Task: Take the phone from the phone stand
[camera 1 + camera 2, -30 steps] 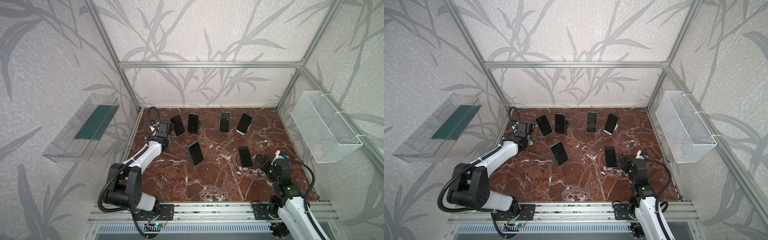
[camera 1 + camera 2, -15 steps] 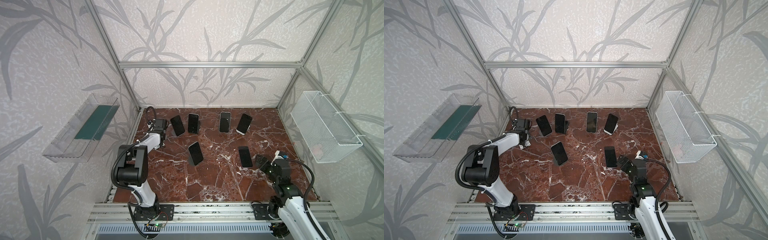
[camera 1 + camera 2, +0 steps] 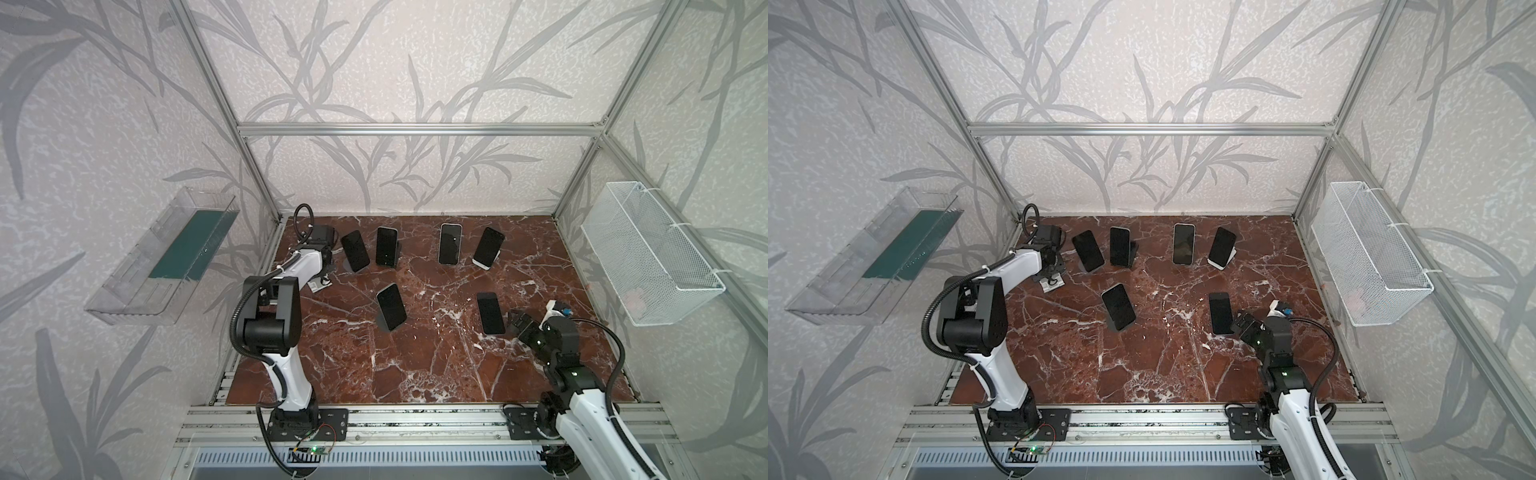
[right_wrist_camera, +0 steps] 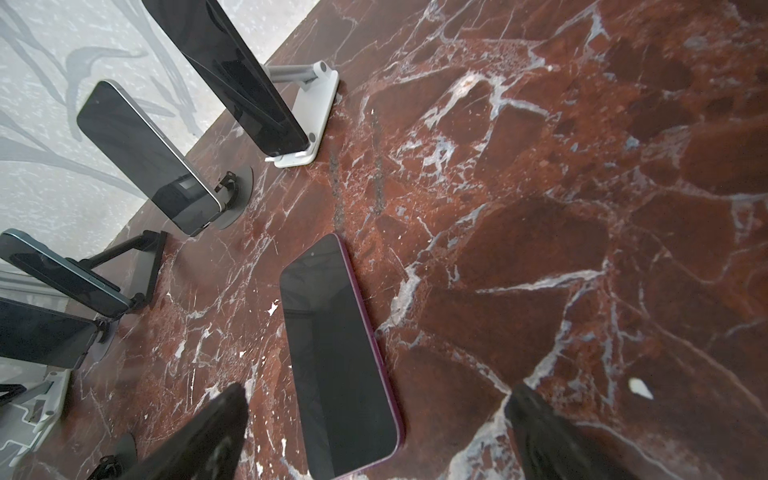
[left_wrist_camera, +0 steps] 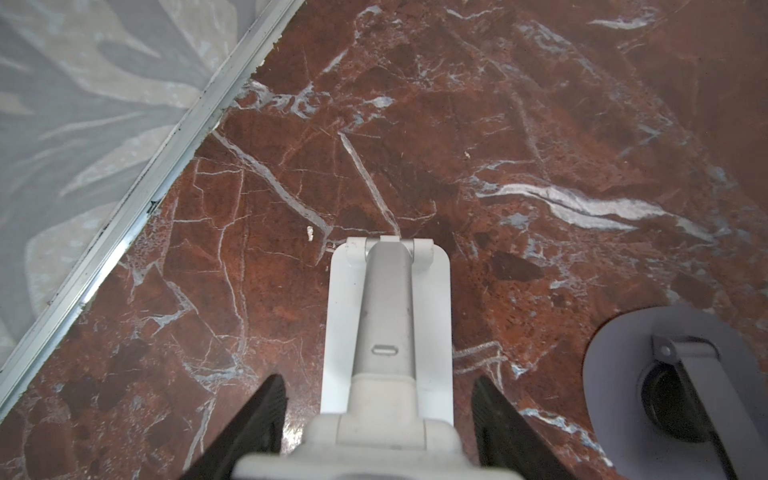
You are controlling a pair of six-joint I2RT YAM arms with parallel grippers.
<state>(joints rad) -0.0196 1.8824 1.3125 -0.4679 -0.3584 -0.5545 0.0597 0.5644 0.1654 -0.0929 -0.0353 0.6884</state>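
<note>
Its purple-edged phone (image 3: 490,312) lies flat on the marble surface (image 3: 415,365) just before the wide-spread right hand (image 4: 374,389), while the left hand (image 5: 377,379) pinches the empty white stand (image 5: 386,299), which a careless pull could tip or drag into the neighbouring propped phone (image 3: 355,250).

Marble tabletop (image 3: 415,374), six phones, both arms low.
Back row, propped on stands: leftmost phone (image 3: 355,251), second phone (image 3: 386,246), third phone (image 3: 450,244), and rightmost phone (image 3: 488,248) on a white base. Fifth phone (image 3: 392,306) leaned on a dark stand mid-table. Flat phone (image 3: 490,313) lay screen-up on the marble, with the right gripper (image 3: 515,321) just beside its near end. Left gripper (image 3: 325,275) was down at a small white stand (image 3: 319,286) near the back-left corner, its jaws hidden under the wrist. Wire basket (image 3: 648,257) hung on the right wall and a clear tray (image 3: 166,257) on the left.
</note>
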